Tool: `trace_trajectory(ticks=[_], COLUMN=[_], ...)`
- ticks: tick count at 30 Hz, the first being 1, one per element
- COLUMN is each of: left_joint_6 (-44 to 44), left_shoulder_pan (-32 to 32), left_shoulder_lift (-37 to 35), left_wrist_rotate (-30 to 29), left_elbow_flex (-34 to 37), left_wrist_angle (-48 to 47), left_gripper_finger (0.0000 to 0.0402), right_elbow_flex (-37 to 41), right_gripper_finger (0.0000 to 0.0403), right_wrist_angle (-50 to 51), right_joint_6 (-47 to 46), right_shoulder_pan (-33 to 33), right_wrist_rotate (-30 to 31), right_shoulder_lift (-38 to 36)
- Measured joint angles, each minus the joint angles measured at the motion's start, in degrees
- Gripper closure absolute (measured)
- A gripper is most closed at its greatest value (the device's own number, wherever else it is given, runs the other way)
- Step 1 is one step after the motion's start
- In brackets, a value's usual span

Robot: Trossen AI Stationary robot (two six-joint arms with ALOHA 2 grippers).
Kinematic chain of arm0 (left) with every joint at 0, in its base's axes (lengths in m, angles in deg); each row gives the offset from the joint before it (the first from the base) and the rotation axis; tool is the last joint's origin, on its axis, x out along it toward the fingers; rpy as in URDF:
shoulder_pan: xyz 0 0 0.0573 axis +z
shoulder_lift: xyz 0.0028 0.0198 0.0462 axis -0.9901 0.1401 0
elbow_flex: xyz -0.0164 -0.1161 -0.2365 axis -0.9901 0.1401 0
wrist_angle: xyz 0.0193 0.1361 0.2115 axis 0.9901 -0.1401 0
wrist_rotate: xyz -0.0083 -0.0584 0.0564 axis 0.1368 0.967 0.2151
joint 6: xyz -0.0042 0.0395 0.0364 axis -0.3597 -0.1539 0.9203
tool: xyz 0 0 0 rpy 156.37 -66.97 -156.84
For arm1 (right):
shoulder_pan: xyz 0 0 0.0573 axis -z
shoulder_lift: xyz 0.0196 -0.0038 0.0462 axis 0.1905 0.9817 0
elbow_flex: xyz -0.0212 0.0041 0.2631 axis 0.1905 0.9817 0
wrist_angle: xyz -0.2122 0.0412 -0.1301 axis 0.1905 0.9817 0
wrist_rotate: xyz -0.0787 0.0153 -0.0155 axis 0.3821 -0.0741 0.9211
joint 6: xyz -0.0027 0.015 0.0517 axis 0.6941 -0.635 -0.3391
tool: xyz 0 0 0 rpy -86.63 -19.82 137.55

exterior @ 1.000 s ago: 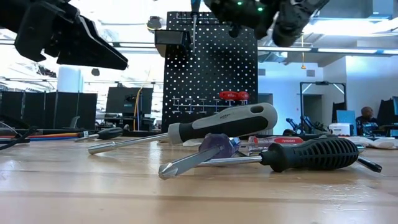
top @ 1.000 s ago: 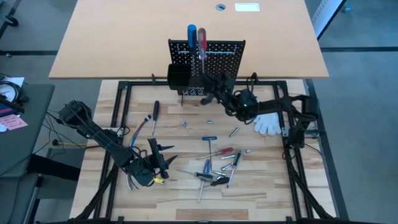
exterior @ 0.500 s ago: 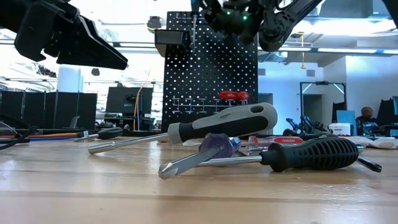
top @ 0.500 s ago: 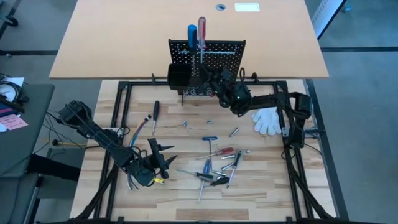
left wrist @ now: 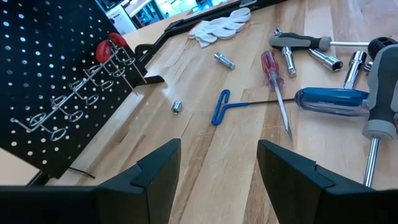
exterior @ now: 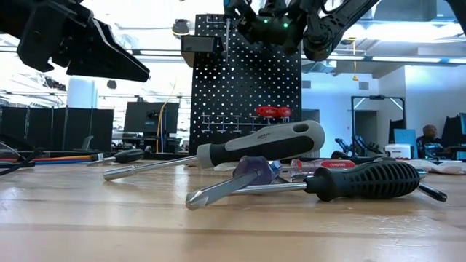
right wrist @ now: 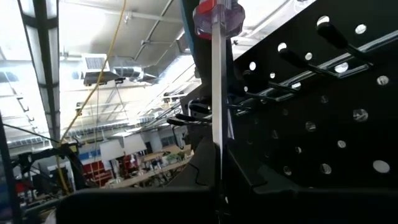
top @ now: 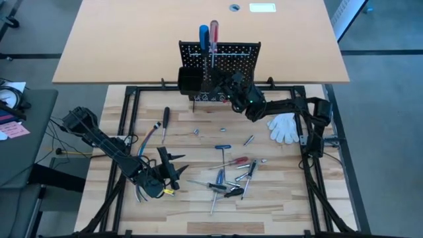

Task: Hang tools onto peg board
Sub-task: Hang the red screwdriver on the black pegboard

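Screwdriver [top: 213, 41], red-handled, standing upright at peg board [top: 231, 53] top rail, shaft pointing down into right gripper [top: 228, 86], fingers seemingly clamping shaft. Left gripper [top: 173, 166] idling open, well apart, near loose tools [top: 231, 178] lying on table.

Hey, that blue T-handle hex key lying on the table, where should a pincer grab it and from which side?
Grip the blue T-handle hex key across its thin bare shaft, coming straight down from above. It lies flat on the wood, crossed by the clear red screwdriver only toward the shaft's tip, so fingers likely fit either side.
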State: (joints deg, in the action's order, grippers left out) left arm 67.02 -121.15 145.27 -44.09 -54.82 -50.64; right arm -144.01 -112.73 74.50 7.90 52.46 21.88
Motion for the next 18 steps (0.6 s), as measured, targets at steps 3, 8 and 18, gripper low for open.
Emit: trace_trajectory(ticks=[3,8,18], left_joint_6=[0.0,0.0,0.0], left_shoulder_pan=[0.0,0.0,0.0], left_shoulder_lift=[0.0,0.0,0.0], left_wrist_rotate=[0.0,0.0,0.2], left_elbow_flex=[0.0,0.0,0.0], left_wrist_angle=[0.0,0.0,0.0], left_gripper_finger=[0.0194,0.0194,0.0194], right_elbow_flex=[0.0,0.0,0.0], right_gripper_finger=[0.0389,0.0389,0.0389], right_wrist_angle=[-0.1,-0.5,-0.7], right_joint_6=[0.1,0.3,-0.1], right_shoulder_pan=[0.0,0.0,0.6], right_wrist_rotate=[0.4,0.5,2.0], right_shoulder_lift=[0.0,0.0,0.0])
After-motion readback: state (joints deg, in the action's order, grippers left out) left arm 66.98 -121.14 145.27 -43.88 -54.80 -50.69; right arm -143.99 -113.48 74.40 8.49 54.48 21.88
